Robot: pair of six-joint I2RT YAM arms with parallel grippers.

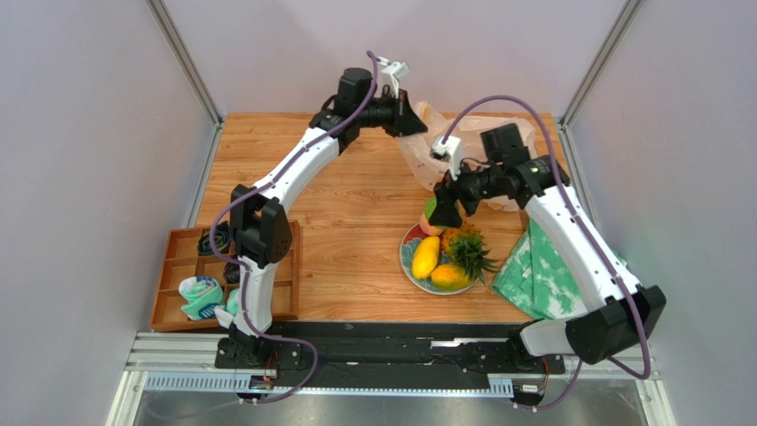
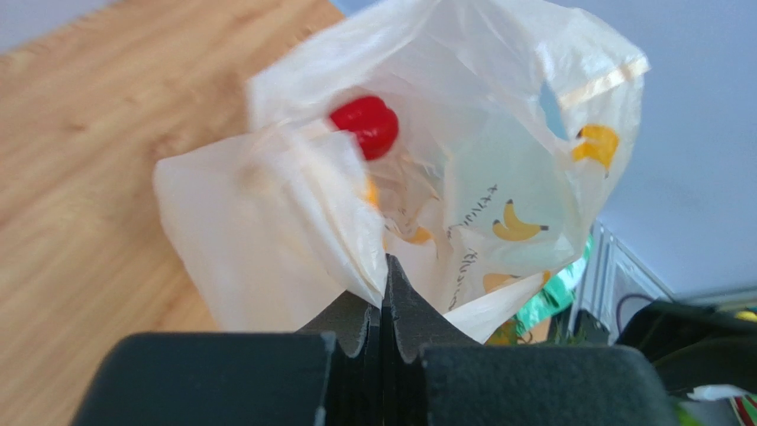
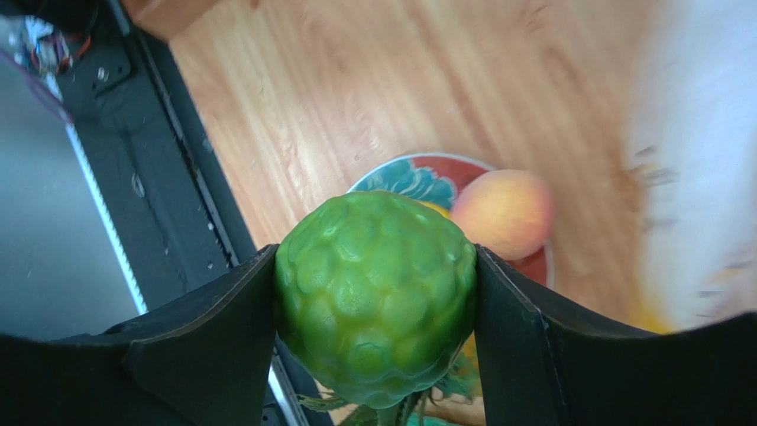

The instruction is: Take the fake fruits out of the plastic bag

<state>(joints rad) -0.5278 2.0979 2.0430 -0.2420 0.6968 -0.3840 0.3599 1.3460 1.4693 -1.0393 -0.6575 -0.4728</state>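
My left gripper (image 2: 385, 280) is shut on an edge of the plastic bag (image 2: 462, 115) and holds it up at the back of the table (image 1: 418, 120). A red bell pepper (image 2: 366, 124) shows inside the bag. My right gripper (image 3: 378, 293) is shut on the bumpy green fruit (image 3: 375, 293), held above the plate (image 3: 404, 177). In the top view that gripper (image 1: 442, 213) hovers over the plate's far edge (image 1: 408, 266). On the plate lie two mangoes (image 1: 426, 256), a small pineapple (image 1: 466, 248) and a peach (image 3: 504, 213).
A wooden compartment tray (image 1: 173, 284) with small items sits at the near left. A green-and-white patterned cloth (image 1: 542, 271) lies right of the plate. Metal frame posts stand at the back corners.
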